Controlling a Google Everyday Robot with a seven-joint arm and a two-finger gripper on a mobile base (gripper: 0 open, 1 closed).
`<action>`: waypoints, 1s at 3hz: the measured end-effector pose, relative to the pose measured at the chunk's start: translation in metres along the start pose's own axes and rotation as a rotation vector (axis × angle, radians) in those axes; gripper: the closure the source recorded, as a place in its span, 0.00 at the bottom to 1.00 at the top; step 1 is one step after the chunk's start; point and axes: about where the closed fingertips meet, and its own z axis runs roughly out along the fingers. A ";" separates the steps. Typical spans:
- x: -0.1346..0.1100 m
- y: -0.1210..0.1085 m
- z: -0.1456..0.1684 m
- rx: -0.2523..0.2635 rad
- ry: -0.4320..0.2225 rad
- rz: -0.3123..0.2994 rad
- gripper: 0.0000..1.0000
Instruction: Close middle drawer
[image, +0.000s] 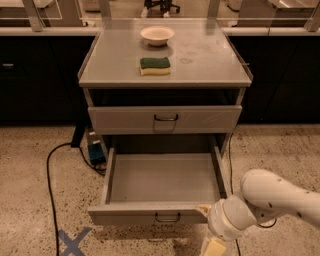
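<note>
The middle drawer (165, 185) of the grey metal cabinet (165, 55) is pulled far out and is empty. Its narrow front panel has a small dark wire handle (167, 218). The top drawer (165, 119) above it is shut. The lowest drawer is hidden under the open one. My gripper (210, 240) is at the bottom of the view, just in front of the right end of the middle drawer's front panel, with my white arm (280, 197) reaching in from the right.
A white bowl (157, 35) and a green-and-yellow sponge (155, 65) lie on the cabinet top. A black cable (50, 175) and a blue box (96, 150) lie on the speckled floor at the left. A blue tape cross (72, 242) marks the floor. Dark counters stand behind.
</note>
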 end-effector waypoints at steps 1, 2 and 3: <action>0.034 -0.010 0.058 0.011 0.004 0.070 0.00; 0.057 -0.022 0.115 -0.019 -0.008 0.131 0.00; 0.057 -0.022 0.116 -0.019 -0.009 0.131 0.00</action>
